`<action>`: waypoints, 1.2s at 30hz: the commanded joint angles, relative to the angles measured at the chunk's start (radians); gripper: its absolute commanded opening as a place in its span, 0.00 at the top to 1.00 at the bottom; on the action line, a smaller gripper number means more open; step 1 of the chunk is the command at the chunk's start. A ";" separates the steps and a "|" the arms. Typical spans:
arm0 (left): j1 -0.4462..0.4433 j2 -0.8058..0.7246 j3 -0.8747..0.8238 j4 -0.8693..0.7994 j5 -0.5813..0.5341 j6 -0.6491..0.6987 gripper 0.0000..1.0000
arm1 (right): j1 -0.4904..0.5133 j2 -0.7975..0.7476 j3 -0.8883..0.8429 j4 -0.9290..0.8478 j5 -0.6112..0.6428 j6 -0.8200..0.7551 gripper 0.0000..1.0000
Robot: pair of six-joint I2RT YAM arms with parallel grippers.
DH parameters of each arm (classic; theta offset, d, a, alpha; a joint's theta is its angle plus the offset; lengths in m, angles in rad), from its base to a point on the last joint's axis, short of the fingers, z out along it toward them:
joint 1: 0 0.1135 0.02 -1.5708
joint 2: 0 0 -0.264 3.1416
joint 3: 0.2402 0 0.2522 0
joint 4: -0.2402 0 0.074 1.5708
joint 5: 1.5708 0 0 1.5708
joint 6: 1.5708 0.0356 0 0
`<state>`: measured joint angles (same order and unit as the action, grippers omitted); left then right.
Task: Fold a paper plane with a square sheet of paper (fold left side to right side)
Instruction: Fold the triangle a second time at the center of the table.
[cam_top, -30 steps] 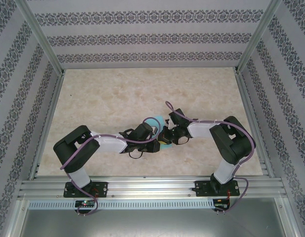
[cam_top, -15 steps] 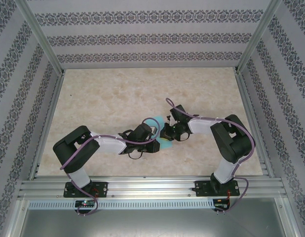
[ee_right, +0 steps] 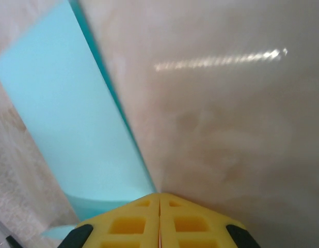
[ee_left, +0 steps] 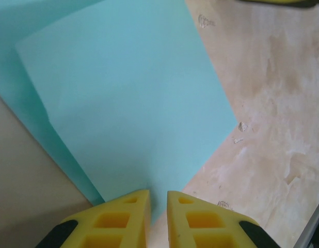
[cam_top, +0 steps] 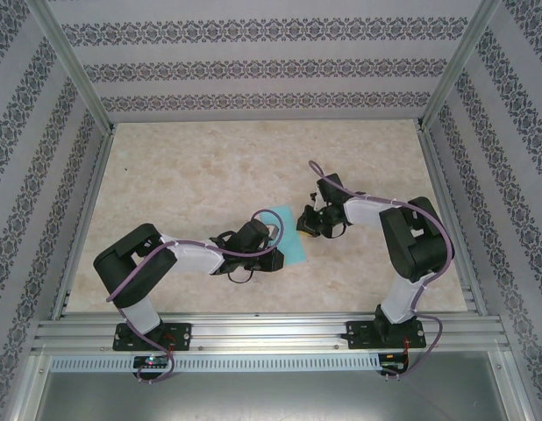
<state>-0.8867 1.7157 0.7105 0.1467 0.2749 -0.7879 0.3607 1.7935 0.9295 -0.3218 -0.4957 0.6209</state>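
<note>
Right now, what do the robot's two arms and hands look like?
The left arm and right arm have white links between bulky black joints, with a purple cable looping along each. The left hand and right hand have yellow wedge fingers with hollow cells and black trim.

Square sheet of paper: on the table, near its middle, slightly toward the near edge.
Left gripper: at the sheet's left edge.
Right gripper: just off the sheet's right edge.
</note>
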 commanded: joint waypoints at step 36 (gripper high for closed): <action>-0.050 -0.039 -0.082 -0.155 -0.039 -0.014 0.80 | 0.120 0.030 -0.042 0.003 0.079 0.057 0.90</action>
<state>-0.9096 1.6844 0.6827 0.1482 0.2310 -0.7887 0.4950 1.7790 0.8883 -0.2981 -0.5026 0.6979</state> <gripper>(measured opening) 0.200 0.105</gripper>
